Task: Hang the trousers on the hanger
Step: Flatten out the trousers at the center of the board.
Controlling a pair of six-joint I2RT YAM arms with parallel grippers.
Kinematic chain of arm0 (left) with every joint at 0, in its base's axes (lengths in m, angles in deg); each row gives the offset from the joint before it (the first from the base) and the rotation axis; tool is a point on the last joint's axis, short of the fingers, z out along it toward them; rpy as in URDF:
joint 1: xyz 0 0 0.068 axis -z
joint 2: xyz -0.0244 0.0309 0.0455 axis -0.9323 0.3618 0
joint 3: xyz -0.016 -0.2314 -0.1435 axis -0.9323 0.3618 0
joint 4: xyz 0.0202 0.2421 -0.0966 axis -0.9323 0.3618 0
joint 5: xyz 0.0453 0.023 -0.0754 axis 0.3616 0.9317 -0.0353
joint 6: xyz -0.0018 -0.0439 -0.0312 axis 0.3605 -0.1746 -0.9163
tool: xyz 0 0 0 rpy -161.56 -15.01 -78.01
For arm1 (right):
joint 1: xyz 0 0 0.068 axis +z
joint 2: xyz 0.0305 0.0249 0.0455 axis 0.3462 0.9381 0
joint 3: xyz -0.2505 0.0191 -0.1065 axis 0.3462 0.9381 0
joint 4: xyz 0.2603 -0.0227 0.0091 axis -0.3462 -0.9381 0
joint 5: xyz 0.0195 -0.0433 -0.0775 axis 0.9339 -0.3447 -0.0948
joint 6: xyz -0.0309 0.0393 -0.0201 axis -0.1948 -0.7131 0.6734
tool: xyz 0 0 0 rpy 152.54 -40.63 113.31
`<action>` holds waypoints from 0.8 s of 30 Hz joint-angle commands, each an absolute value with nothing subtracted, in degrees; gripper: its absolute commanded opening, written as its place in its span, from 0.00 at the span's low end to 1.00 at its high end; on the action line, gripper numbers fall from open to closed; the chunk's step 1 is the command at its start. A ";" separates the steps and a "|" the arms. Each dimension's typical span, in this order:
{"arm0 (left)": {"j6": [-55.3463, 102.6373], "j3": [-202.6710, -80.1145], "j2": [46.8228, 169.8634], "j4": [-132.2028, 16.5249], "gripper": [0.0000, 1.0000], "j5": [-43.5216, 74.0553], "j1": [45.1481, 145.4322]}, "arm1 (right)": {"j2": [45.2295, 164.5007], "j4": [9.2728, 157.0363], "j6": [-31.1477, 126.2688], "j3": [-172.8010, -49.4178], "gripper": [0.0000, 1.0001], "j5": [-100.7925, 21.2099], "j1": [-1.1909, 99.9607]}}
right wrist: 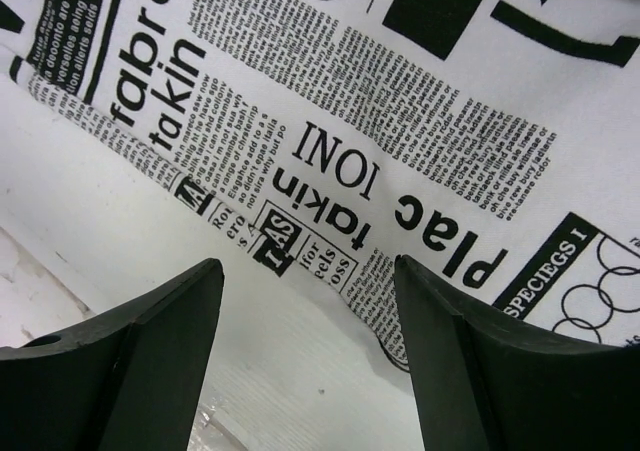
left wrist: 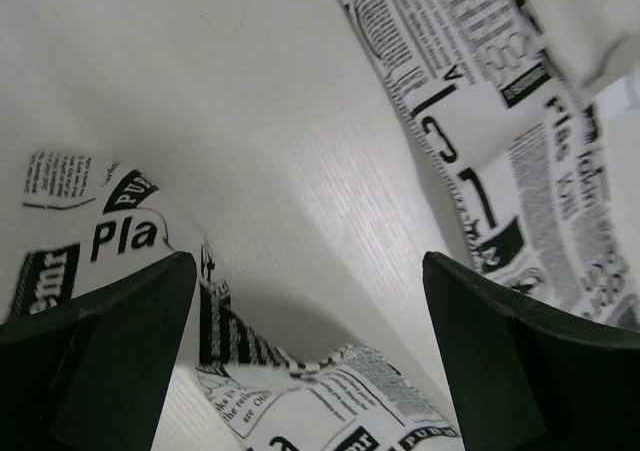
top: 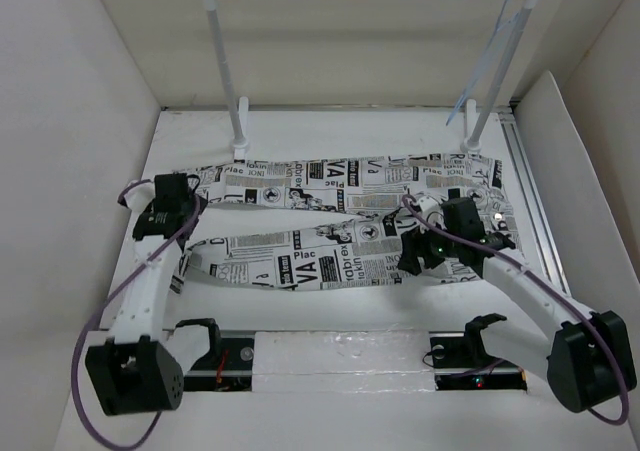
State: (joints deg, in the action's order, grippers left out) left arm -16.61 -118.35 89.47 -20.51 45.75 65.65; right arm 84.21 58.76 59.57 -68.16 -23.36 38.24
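The trousers (top: 330, 216), white with black newspaper print, lie spread across the table with the two legs splayed towards the left. The pale-blue hanger (top: 495, 56) hangs from the right end of the rack's crossbar. My left gripper (top: 190, 221) is open, raised over the left leg ends, with a hem (left wrist: 330, 391) between its fingers. My right gripper (top: 410, 256) is open, low over the trousers' near edge (right wrist: 400, 231), with nothing in it.
A white two-post rack (top: 225, 61) with a metal crossbar stands at the back of the table. White walls close in left, right and behind. A taped strip (top: 340, 356) lies between the arm bases.
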 commanded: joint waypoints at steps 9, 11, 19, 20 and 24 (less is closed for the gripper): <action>-13.38 -116.77 82.01 -16.63 0.99 41.55 65.36 | 78.63 53.78 61.67 -72.13 0.75 -22.03 38.45; -11.45 -117.29 79.97 -15.58 0.99 42.15 65.36 | 77.93 53.78 61.67 -72.04 0.76 -22.03 38.98; -5.83 -117.83 86.62 -15.03 0.99 37.77 68.79 | 79.24 56.75 60.88 -75.02 0.41 -19.84 42.74; -4.69 -118.09 88.47 -15.74 0.96 35.94 68.79 | 79.42 58.25 60.27 -75.37 0.15 -19.66 44.06; -3.10 -117.30 98.92 -16.62 0.76 33.37 68.79 | 83.36 57.83 61.75 -80.11 0.08 -21.67 49.78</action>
